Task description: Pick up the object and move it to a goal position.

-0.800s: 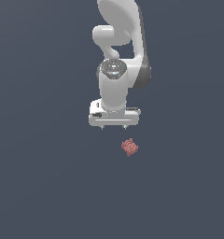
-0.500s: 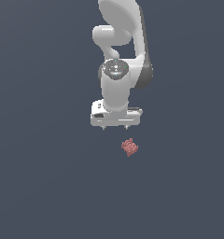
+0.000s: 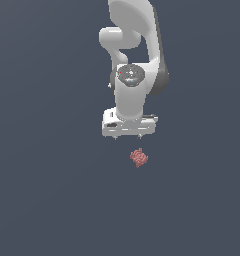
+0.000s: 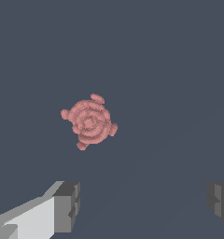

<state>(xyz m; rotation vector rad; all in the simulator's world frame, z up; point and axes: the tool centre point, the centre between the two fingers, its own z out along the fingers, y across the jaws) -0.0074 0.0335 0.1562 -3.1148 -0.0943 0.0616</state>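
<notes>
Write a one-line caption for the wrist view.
Open end effector hovering apart from the small reddish-pink knobbly object on a plain dark surface.

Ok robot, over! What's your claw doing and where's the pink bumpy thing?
End effector open, empty. Pink clump on the grey surface, not between the fingers, untouched. Nothing in the way.
</notes>
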